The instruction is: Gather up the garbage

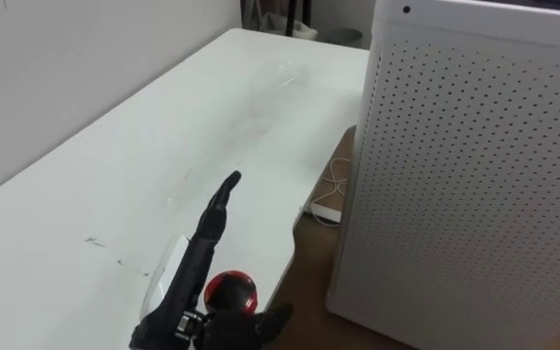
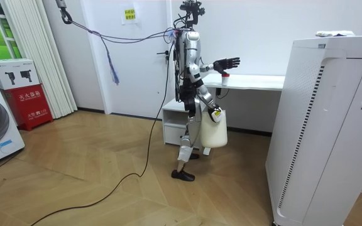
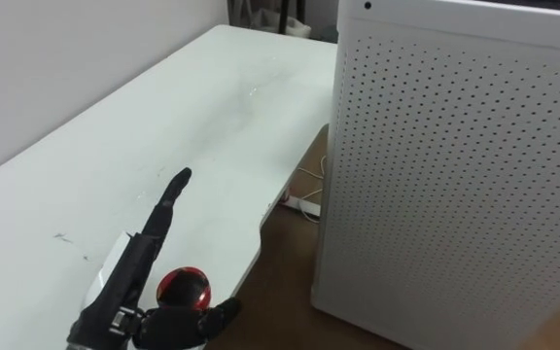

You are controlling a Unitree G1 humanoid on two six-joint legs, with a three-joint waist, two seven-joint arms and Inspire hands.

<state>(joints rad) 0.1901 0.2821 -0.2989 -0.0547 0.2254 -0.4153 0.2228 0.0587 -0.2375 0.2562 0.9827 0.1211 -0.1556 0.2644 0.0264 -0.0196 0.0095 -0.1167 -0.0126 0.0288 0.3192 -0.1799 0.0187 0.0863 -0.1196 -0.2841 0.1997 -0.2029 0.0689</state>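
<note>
A bottle with a red cap (image 1: pixel 231 290) stands at the near end of the white table (image 1: pixel 192 117); in the room view the red-capped bottle (image 2: pixel 225 77) sits just under my raised hand. My left hand (image 1: pixel 202 248) reaches over the table with its fingers straight and open, the cap lying between fingers and thumb. It covers most of the bottle. Down at my side, my right hand (image 2: pixel 215 113) is shut on a white bin (image 2: pixel 213 132) that hangs from it.
A tall white perforated appliance (image 1: pixel 474 165) stands close to the table's right side, with white cables (image 1: pixel 331 190) on the wooden floor in the gap. A white drawer unit (image 2: pixel 173 125) sits under the table. I stand at the table's end.
</note>
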